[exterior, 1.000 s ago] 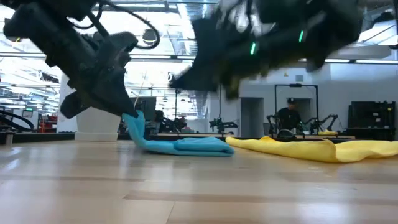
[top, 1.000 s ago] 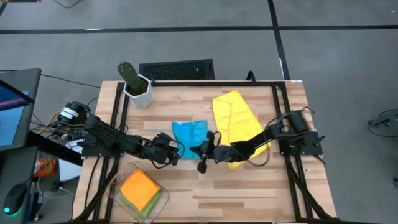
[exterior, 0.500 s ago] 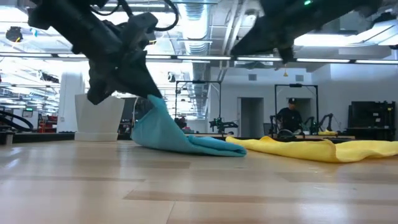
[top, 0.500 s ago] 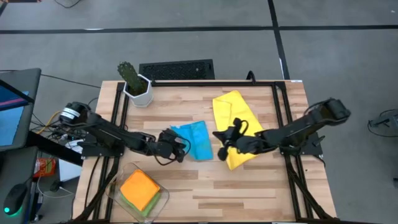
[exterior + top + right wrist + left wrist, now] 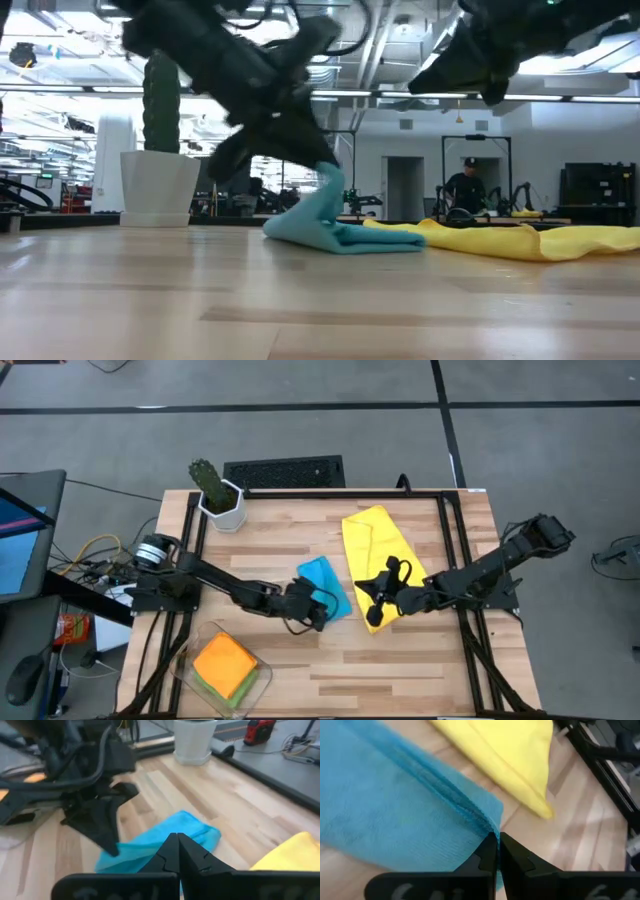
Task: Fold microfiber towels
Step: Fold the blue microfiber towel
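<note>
One left gripper (image 5: 322, 611) pinching blue towel (image 5: 326, 581)

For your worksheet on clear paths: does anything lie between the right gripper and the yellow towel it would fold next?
Nothing visible does. The right gripper, shut and empty, hangs right at the near edge of the yellow towel. The left gripper, clamped on the light blue towel, works just beside it, not between them.
</note>
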